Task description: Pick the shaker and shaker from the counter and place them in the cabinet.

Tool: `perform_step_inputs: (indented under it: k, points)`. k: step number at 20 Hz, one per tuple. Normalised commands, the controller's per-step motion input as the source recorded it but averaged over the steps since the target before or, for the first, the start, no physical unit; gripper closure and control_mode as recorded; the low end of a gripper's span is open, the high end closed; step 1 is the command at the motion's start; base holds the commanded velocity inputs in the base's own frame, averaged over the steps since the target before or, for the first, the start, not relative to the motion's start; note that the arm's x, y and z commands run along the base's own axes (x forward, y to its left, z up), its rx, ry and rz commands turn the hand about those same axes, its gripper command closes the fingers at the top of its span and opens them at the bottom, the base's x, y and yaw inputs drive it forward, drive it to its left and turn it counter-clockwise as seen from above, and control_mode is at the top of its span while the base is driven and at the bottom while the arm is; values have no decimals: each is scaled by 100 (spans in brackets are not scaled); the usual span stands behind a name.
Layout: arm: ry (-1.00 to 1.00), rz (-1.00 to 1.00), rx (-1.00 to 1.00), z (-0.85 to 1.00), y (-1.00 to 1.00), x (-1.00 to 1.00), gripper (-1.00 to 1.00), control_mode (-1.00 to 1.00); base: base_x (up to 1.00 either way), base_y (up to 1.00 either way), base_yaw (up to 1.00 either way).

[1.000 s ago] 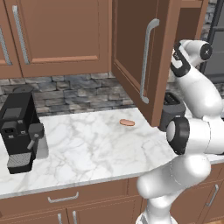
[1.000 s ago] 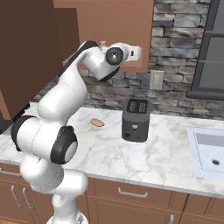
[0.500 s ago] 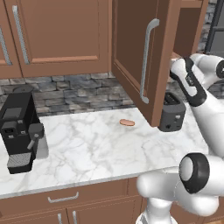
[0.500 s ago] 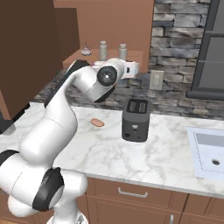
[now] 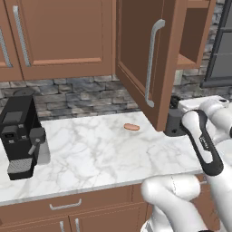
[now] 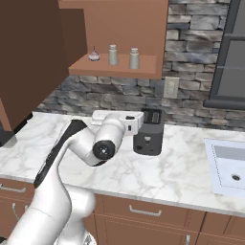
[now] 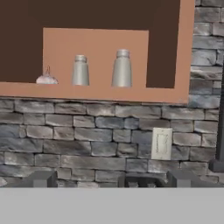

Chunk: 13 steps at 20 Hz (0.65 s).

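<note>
Although both shakers stand on the cabinet shelf (image 6: 115,72), the arm is low over the counter (image 6: 182,162) with the open cabinet door (image 5: 140,59) hanging close above it, and that door is the likeliest trouble from here; a careless swing of the elbow upward could strike its lower edge, or knock the dark toaster (image 6: 147,138) that sits just beside the wrist. The gripper (image 7: 111,178) is empty, its two dark tips standing well apart at the bottom of the hand view, with nothing between them. A further reach back onto the shelf would risk toppling a shaker (they are narrow and tapered, so a sideways nudge should be enough); the small pink-white item (image 6: 94,56) at the left of the shelf could be pushed off the same way.

The left shaker (image 6: 113,55) and the right shaker (image 6: 134,58) are both upright, long axis vertical, darker tops pointing up, wider bases flat on the wood; they stand near each other but apart, the left one near the pink item. The orange-brown sausage-shaped thing (image 5: 131,127) lies on the marble below the door; I judge the placing itself done.
</note>
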Motion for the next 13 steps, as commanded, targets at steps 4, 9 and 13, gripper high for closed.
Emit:
perform_step_inputs:
  k: [4,9,13]
  points:
    - [-3,0,-10,-100,-14,-100,-100,-100,0,0,0]
    - [-7,-5,2,-69,-32,-86,-100,-100,0,0,0]
    - [0,0,0,0,0,0,-100,-100,0,0,0]
